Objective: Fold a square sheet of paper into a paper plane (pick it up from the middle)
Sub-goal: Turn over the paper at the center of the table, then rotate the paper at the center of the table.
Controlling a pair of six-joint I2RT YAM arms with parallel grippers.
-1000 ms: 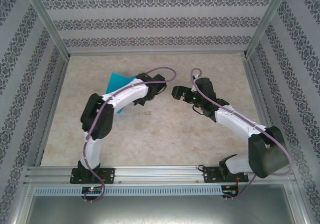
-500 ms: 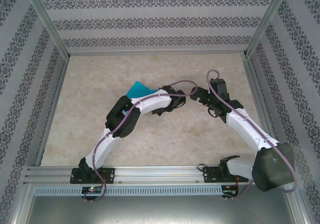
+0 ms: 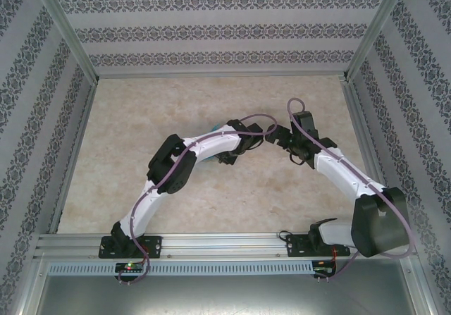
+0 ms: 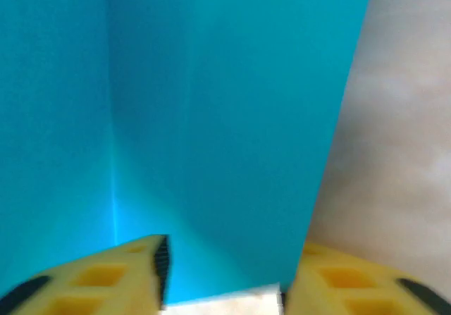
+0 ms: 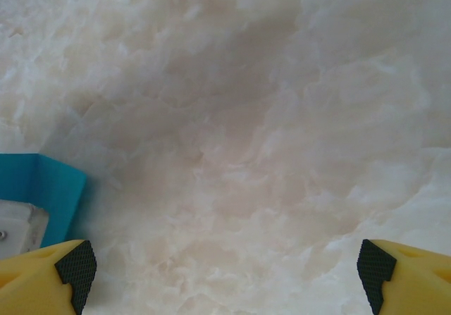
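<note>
left tool (image 4: 224,287) jaws parted, not pinching, the square sheet of paper (image 4: 211,118) bent along a crease and running between its fingers, mid surface (image 5: 246,118) under the left wrist; right tool (image 5: 225,266) wide open over bare marble just beside it, teal corner near its left finger.

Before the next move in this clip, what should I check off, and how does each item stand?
1. The left gripper open: ok, jaws apart, with the near edge of the square sheet of paper between them.
2. The right gripper open and empty: ok, just bare table between its jaws.
3. Paper creased: ok, one fold line shows in the left wrist view.
4. Paper lying flat: not ok, it is bent up along the crease.
5. Paper clear from above: not ok, the left arm covers nearly all of it.
</note>
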